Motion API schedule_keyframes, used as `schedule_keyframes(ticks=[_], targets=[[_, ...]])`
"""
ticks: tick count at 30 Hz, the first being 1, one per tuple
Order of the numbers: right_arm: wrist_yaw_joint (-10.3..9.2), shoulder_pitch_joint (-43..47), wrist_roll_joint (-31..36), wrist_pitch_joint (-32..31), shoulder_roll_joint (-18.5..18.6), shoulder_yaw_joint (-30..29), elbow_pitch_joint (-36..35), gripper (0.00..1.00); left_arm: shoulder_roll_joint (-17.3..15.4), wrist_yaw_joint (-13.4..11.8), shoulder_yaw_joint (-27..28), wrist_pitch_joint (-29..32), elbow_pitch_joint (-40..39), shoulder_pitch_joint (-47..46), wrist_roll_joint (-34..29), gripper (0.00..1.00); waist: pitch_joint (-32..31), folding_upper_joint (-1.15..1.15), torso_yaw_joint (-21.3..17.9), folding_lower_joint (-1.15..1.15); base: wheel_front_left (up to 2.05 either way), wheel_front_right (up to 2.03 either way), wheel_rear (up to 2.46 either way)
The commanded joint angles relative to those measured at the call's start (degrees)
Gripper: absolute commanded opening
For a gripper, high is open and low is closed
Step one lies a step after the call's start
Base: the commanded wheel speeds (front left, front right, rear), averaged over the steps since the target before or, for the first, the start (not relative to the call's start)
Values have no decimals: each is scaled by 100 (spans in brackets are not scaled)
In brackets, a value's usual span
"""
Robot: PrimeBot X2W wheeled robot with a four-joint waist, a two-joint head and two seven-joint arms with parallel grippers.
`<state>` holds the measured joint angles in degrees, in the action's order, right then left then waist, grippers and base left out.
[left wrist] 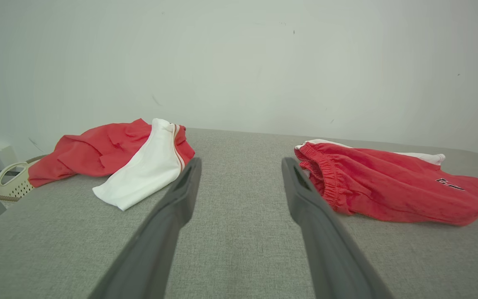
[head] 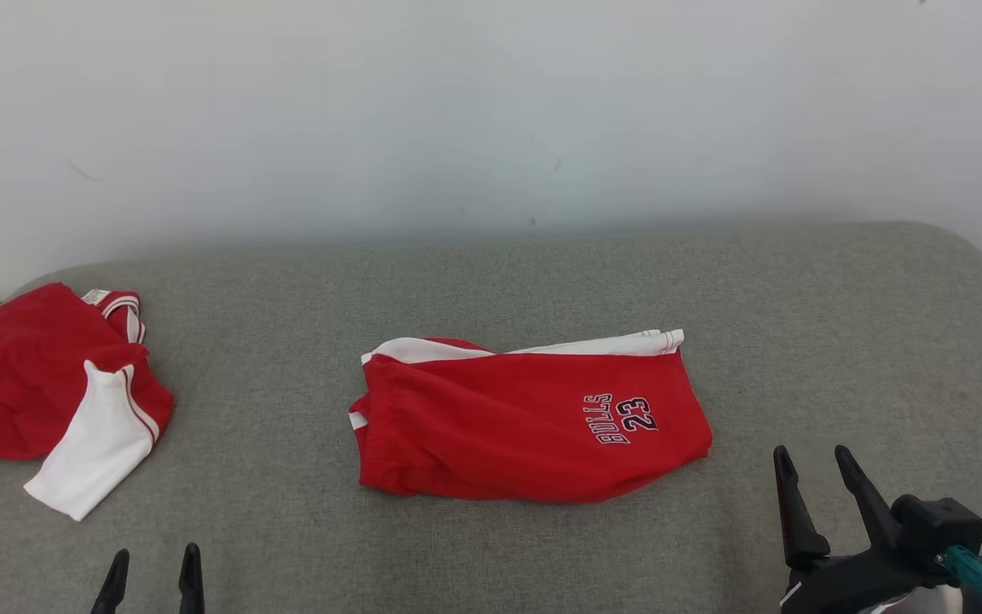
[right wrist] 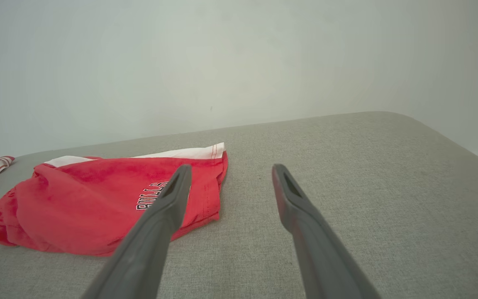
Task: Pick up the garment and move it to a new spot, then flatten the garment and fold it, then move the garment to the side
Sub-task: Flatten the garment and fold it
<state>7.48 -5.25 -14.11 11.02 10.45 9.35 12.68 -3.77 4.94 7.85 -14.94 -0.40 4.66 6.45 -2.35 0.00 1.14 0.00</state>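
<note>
Red shorts (head: 525, 422) with white side stripes and "BULLS 23" lettering lie folded in half on the middle of the grey cushioned surface (head: 491, 281). A second red and white garment (head: 56, 392) sits crumpled at the far left. My left gripper (head: 156, 553) is open at the bottom left, short of both garments and touching neither. In the left wrist view it (left wrist: 241, 162) points between the crumpled garment (left wrist: 127, 160) and the shorts (left wrist: 388, 187). My right gripper (head: 811, 452) is open just right of the shorts' lettered end, its left finger (right wrist: 168, 207) overlapping the shorts (right wrist: 89, 207) in the right wrist view.
A pale wall (head: 491, 111) rises right behind the surface. A cream perforated basket (left wrist: 10, 182) stands off the left edge beside the crumpled garment. The surface's right end (right wrist: 409, 166) curves down, with bare grey fabric between the garments and at the right.
</note>
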Motion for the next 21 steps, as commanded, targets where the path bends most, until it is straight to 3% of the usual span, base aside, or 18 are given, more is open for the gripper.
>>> schedule_keyframes(ticks=[1, 9, 21], targets=[[3, -125, -52, -18, 26, 40, 83, 100, 3, -11, -5, -14, 11, -22, -52, 100, 17, 0, 35, 0, 0, 0, 0], [3, -778, -246, -63, 106, 225, 732, 100, 11, 25, -56, -14, 40, -121, -54, 100, 148, 0, 182, 0, 0, 0, 0], [3, -2455, -524, -136, 178, 606, 2715, 100, 19, 88, -208, -14, 85, -425, -63, 100, 657, 0, 486, 0, 0, 0, 0]])
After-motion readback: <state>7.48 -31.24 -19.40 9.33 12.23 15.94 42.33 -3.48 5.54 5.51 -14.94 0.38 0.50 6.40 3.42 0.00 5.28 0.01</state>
